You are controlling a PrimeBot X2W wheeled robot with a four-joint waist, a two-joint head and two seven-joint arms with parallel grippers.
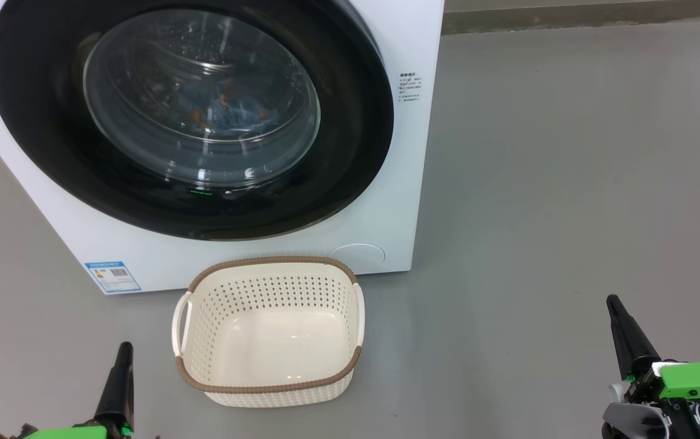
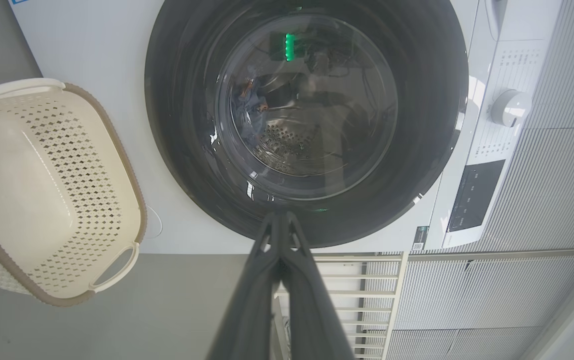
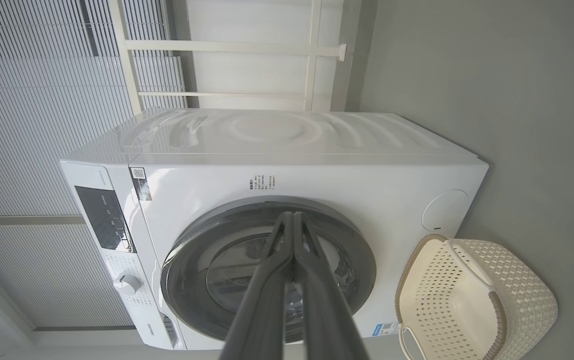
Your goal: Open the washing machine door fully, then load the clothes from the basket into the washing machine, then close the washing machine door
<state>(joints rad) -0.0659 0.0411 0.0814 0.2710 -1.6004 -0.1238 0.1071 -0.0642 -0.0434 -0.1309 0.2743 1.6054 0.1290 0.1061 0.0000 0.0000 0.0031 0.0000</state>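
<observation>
Since the washing machine door (image 1: 39, 122) sits closed over the clothes (image 1: 228, 113) in the drum (image 2: 292, 145) and the basket (image 1: 277, 265) stands empty before it, closing looks finished: left gripper (image 1: 124, 349) and right gripper (image 1: 613, 302), both pinched shut on nothing, should rest clear. Latch engagement is hidden; reflections blur the garments.

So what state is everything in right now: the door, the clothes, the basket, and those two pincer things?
washing machine door: closed.
clothes: inside the drum, seen through the door.
basket: empty, upright on the floor before the washing machine.
left tool: shut, holding nothing.
right tool: shut, holding nothing.
</observation>
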